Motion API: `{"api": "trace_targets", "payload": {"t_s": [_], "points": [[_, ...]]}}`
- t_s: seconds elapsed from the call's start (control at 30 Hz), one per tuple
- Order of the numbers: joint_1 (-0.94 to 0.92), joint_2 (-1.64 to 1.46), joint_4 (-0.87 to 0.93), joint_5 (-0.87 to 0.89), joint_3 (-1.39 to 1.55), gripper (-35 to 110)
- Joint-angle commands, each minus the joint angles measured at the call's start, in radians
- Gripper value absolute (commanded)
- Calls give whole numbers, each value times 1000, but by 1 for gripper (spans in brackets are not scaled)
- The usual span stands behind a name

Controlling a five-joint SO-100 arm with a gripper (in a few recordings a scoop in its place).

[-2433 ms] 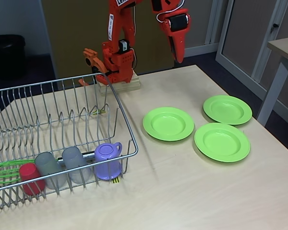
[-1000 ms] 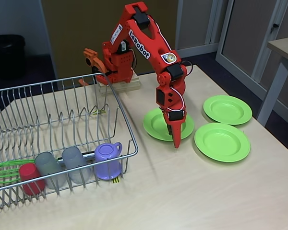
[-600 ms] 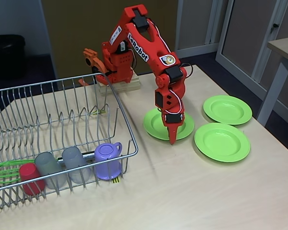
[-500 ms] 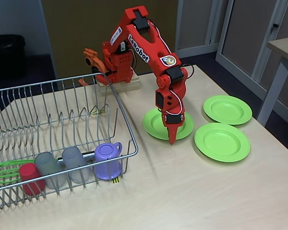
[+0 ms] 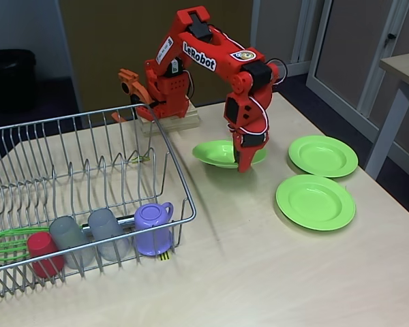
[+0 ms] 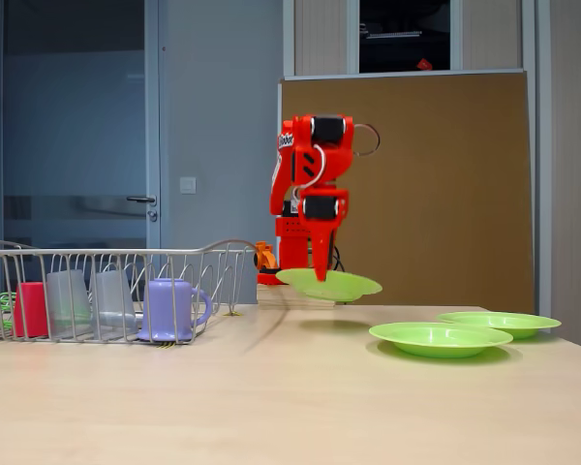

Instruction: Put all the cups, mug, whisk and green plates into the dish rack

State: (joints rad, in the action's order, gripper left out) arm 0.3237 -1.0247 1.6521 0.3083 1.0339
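One green plate (image 5: 217,152) hangs clear of the table (image 5: 273,272), tilted slightly, pinched at its rim by the fingers of the orange-red gripper (image 5: 244,163); in the low side-on fixed view the same plate (image 6: 329,284) floats above the tabletop with the gripper (image 6: 321,274) coming down onto it from above. Taking the dish rack (image 5: 88,170) as the landmark, this lifted plate sits to the right of the rack's far right corner in the high fixed view, near it but not touching. The two other green plates lie flat on the table further right of the rack, one nearer the camera (image 5: 315,201) and one further back (image 5: 323,155), close beside each other and well apart from the rack. Inside the rack, along its front edge, stand the lilac mug (image 5: 154,228) at the right, then two grey-blue cups (image 5: 109,233) (image 5: 71,238) and the red cup (image 5: 43,252) to its left, all upside down. The green loops of the whisk (image 5: 7,243) lie in the rack's front left corner beside the red cup. A small yellow-black tag (image 5: 163,256) marks the rack's front edge just below the mug.
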Motion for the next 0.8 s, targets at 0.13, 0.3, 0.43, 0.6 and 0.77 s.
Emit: {"api": "trace_targets", "payload": {"t_s": [0.13, 0.3, 0.43, 0.6, 0.77], "points": [[63, -107, 92, 6, -94, 0], [87, -143, 123, 12, -97, 0], [104, -169, 153, 23, -106, 0], [98, -247, 176, 80, -110, 0], [44, -356, 181, 118, -163, 0]]}}
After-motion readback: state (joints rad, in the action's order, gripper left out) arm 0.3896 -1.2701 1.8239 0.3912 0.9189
